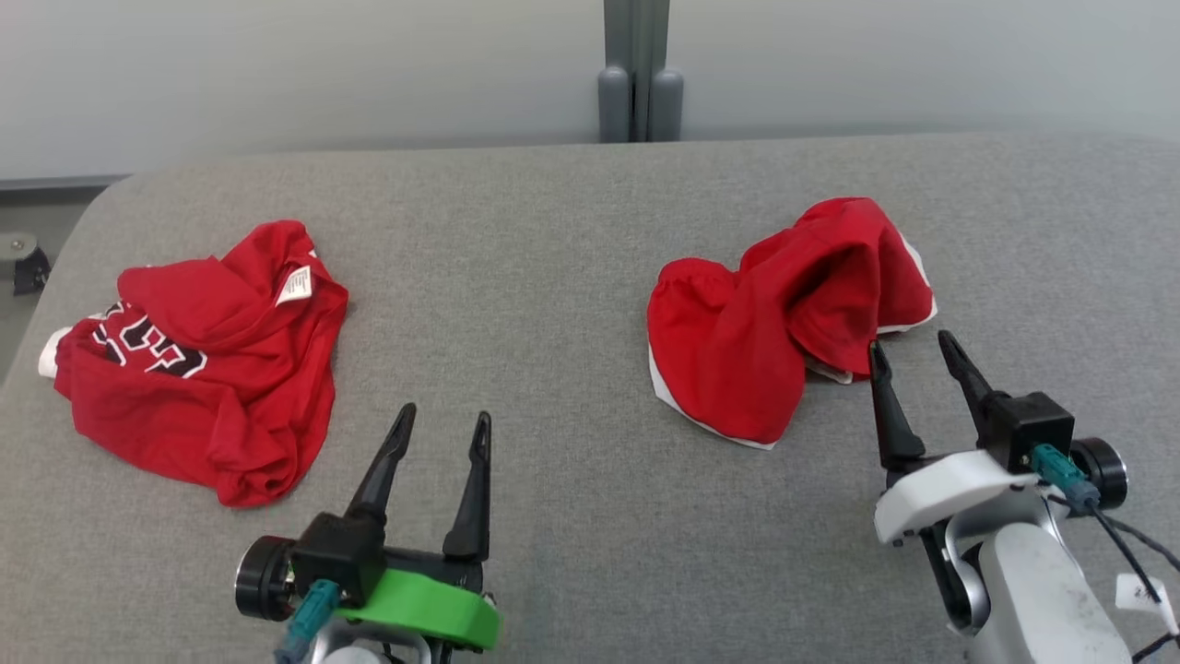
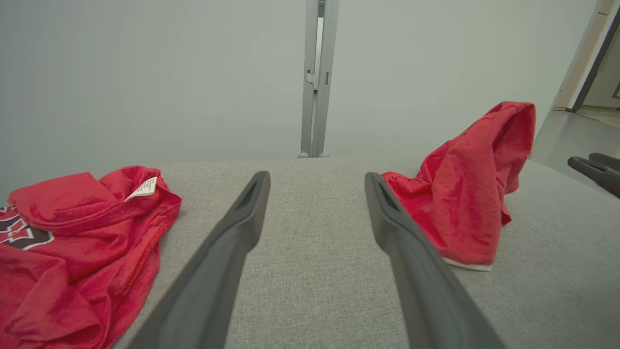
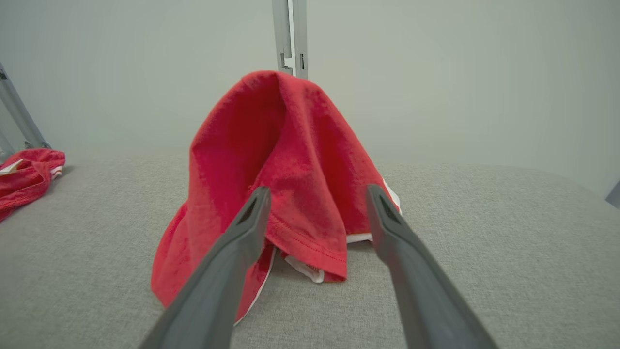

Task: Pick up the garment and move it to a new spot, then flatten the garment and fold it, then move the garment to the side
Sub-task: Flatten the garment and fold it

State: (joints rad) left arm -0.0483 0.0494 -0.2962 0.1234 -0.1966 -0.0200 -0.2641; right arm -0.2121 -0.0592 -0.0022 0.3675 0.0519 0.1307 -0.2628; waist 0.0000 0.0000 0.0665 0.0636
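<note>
Two crumpled red garments lie on the grey fabric-covered table (image 1: 572, 212). One with black-and-white lettering and a white label (image 1: 203, 369) sits at the left. A second with white trim (image 1: 774, 314) is heaped up at the right. My right gripper (image 1: 911, 343) is open just short of the right garment's near edge, and the cloth (image 3: 281, 160) rises right beyond its fingertips (image 3: 317, 190). My left gripper (image 1: 444, 415) is open and empty over bare table between the two garments (image 2: 72, 252) (image 2: 465, 194), touching neither.
A pale wall with a grey vertical post (image 1: 636, 74) runs behind the table. The table's rounded left corner (image 1: 92, 212) drops to the floor. The right gripper's fingers (image 2: 596, 167) show at the left wrist view's right edge.
</note>
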